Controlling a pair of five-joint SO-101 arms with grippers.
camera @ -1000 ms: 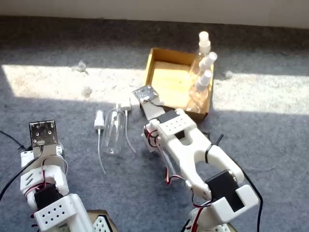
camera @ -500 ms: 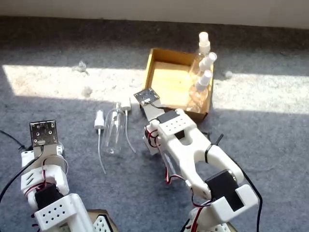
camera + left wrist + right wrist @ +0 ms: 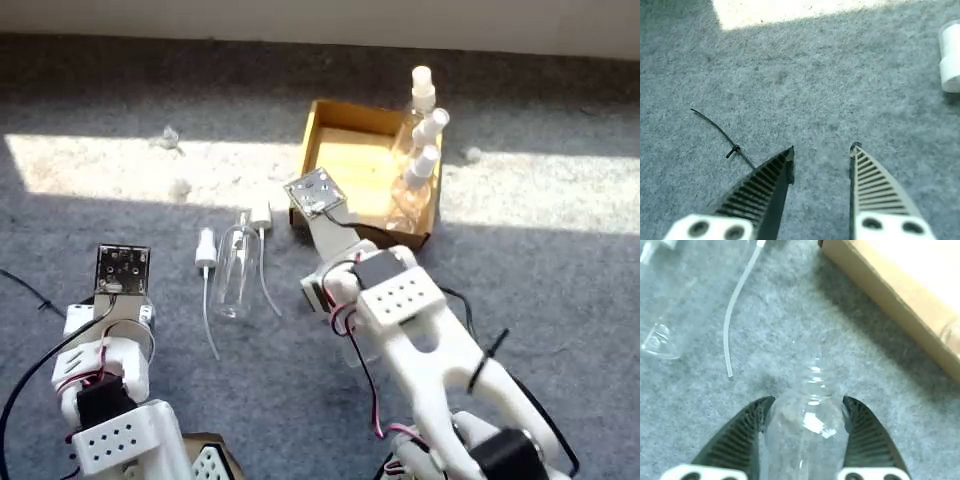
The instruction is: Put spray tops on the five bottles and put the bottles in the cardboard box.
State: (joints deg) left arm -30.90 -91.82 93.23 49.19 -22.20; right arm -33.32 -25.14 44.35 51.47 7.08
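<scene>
Clear capless bottle (image 3: 807, 440) clamped between the fingers of the right end effector (image 3: 807, 400) just beside the cardboard box (image 3: 307, 150), three topped bottles (image 3: 424, 165) standing inside the box, another bottle (image 3: 235, 270) and two loose spray tops (image 3: 205, 248) lying on the desk (image 3: 150, 230) near the box, left end effector (image 3: 822, 148) spread open, well apart from the box.
</scene>
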